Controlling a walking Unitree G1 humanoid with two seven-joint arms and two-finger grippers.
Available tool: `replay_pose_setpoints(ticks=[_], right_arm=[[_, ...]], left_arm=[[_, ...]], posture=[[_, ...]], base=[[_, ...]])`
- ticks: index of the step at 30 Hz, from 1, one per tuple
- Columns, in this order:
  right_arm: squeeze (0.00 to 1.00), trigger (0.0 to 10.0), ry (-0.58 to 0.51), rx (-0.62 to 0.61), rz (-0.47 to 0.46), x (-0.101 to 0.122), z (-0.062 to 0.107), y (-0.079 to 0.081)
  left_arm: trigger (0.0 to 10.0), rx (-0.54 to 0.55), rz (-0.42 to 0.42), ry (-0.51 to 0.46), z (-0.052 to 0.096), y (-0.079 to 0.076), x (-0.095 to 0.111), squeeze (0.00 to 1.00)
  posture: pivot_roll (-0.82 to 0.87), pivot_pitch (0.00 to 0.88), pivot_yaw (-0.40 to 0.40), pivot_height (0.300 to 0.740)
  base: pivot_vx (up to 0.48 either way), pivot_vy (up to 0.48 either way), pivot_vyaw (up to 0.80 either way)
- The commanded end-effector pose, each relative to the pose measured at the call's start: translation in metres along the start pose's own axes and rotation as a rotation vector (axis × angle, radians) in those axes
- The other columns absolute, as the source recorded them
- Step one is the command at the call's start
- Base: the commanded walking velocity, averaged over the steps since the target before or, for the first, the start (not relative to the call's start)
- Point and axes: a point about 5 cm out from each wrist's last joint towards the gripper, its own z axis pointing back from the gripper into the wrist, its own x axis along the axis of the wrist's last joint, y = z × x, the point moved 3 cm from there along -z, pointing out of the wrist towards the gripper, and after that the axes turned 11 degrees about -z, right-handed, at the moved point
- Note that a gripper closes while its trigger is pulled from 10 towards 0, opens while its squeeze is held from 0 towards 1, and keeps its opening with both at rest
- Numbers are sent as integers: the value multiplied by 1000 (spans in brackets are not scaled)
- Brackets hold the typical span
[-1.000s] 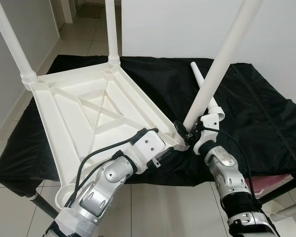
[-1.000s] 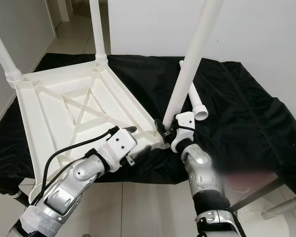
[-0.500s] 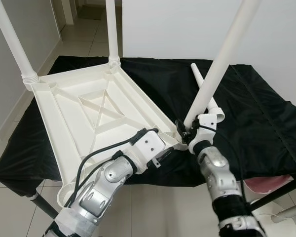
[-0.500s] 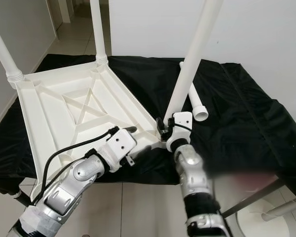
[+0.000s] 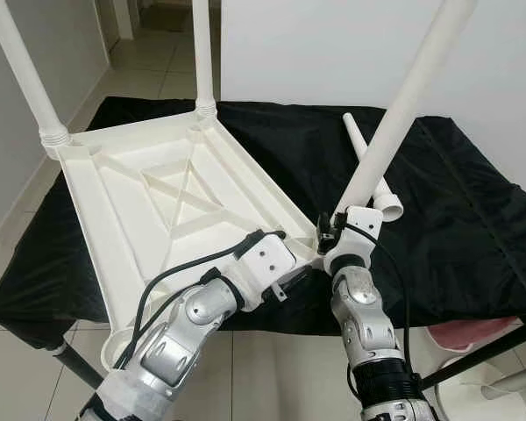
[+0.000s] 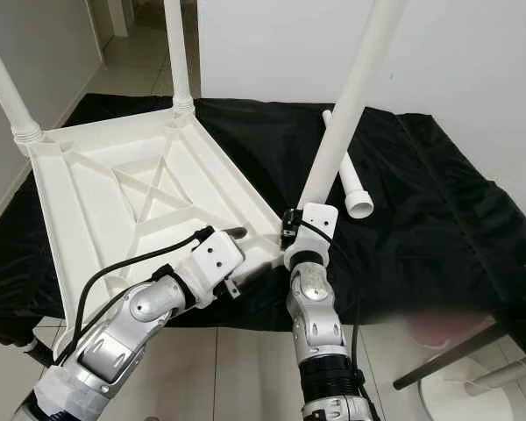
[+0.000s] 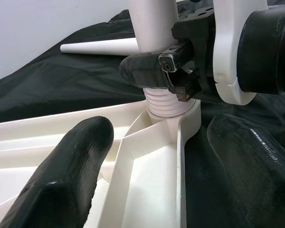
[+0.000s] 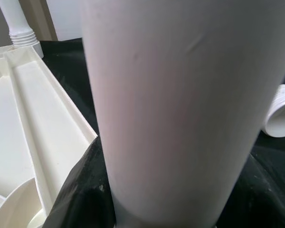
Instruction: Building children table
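Observation:
The white table top lies upside down on the black-covered table. Two white legs stand in its far corners. My right gripper is shut on the base of a third leg, which leans to the right. Its threaded end sits in the near right corner socket. My left gripper is open and straddles the table top's rim just beside that socket, with its fingers wide apart. A loose fourth leg lies on the cloth behind.
The work table's near edge runs just under both grippers, with tiled floor below. A white wall stands behind. At lower right are a pink object and a white round base. A doorway opens at the far left.
My right forearm has swung left and now stands nearly upright under the leg's base. The held leg tilts slightly further right. The left arm and the table top have stayed put.

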Motion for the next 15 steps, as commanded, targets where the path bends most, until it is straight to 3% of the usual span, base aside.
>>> replay_pose_setpoints(ticks=[1,5,10,11,12,15], right_arm=[[1000,10000,26,-10,-25,-7,3,-9],[1000,10000,19,53,-56,-1,1,-8],[1000,10000,-32,160,39,14,-2,-11],[35,10000,-6,220,41,14,-4,-13],[35,10000,-6,220,41,14,-4,-13],[0,10000,44,375,66,16,-6,-13]], left_arm=[[10000,-15,2,0,-1,-4,0,0],[10000,-24,0,-3,-2,-4,0,0],[10000,-28,2,-4,-2,-5,0,0],[10000,-27,4,-4,-2,-5,0,0],[10000,-27,4,-4,-2,-5,0,0],[10000,-24,6,-3,-1,-5,1,0]], posture=[[17,14,-50,740],[16,14,-50,740],[15,14,-52,740],[16,14,-52,740],[16,14,-52,740],[14,18,-51,740]], base=[[0,0,0],[0,0,0],[0,0,0],[0,0,0],[0,0,0],[0,0,0]])
